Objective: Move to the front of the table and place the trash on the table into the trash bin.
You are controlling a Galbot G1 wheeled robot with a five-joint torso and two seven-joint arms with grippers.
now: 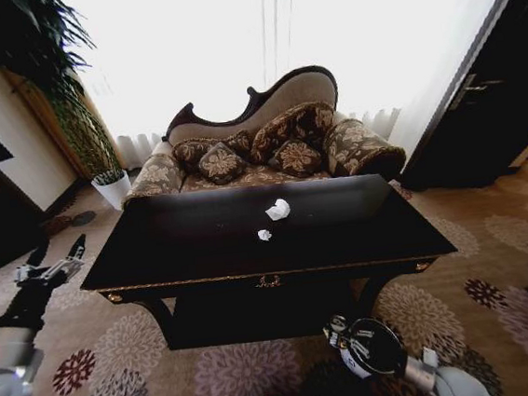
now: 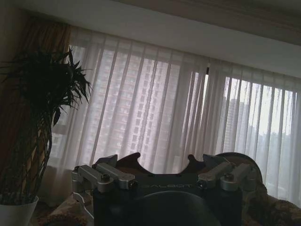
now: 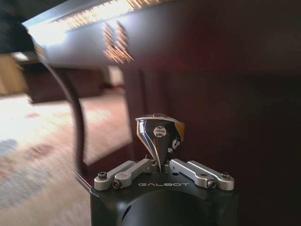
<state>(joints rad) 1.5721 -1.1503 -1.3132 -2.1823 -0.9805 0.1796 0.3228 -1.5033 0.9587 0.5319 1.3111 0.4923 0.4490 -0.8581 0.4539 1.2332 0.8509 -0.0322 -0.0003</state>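
Crumpled white paper balls [image 1: 278, 210] wait mid-desk on the dark glossy wooden desk [image 1: 204, 251], left gripper [image 1: 57, 258] jaws spread empty, but the right gripper [image 3: 160, 162], jaws clamped on a small dark drink can [image 3: 160, 134], could strike the desk's edge if raised.

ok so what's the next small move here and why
Probably bring the right claw over the trash bin and let go of the can. The left claw is open and free beside the table's left edge, while the right claw is shut on a crushed can below the front edge.
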